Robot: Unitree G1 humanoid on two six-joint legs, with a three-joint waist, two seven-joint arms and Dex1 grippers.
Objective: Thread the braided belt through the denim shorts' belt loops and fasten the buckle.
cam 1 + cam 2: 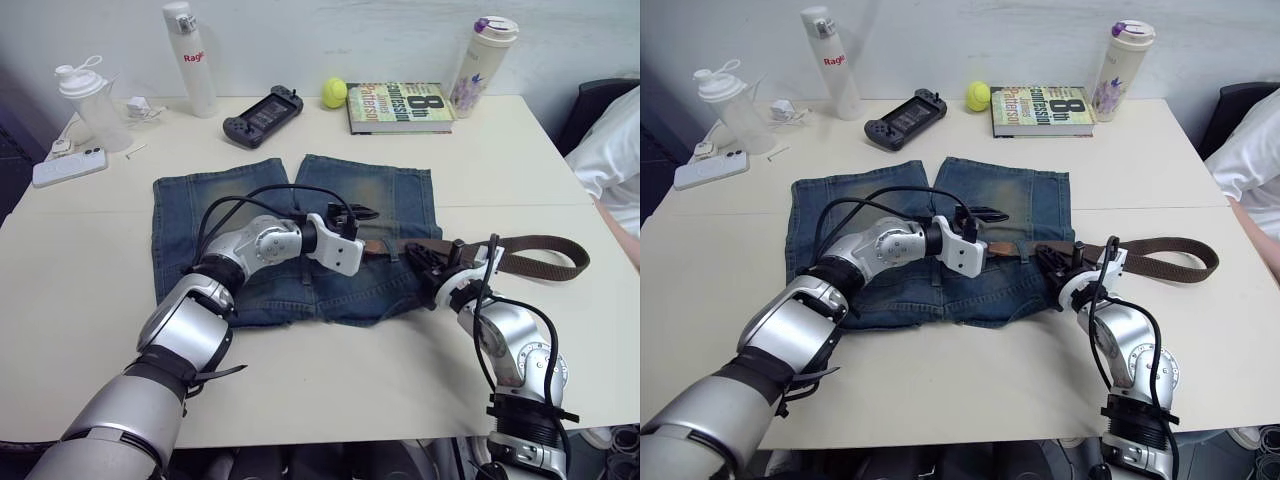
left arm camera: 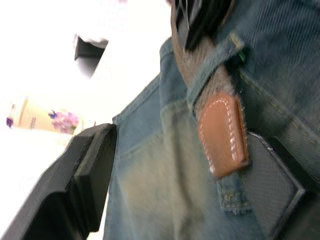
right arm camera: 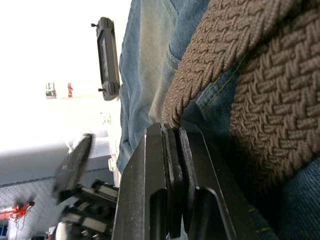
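Along the waistband of the denim shorts (image 1: 290, 230) we see the braided belt (image 1: 520, 255) lying crosswise, its leather tip (image 2: 222, 132) between our left gripper's (image 1: 362, 214) parted fingers, our right gripper (image 1: 428, 272) pinched closed on the woven strap.

Brown woven braided belt (image 1: 530, 262) on faded, seemingly yellowish-patched blue denim shorts (image 1: 230, 205).

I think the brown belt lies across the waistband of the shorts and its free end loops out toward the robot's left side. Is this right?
Not quite. The braided belt does lie across the waistband of the denim shorts, but its free end loops out toward the robot's right side, as the left eye view shows.
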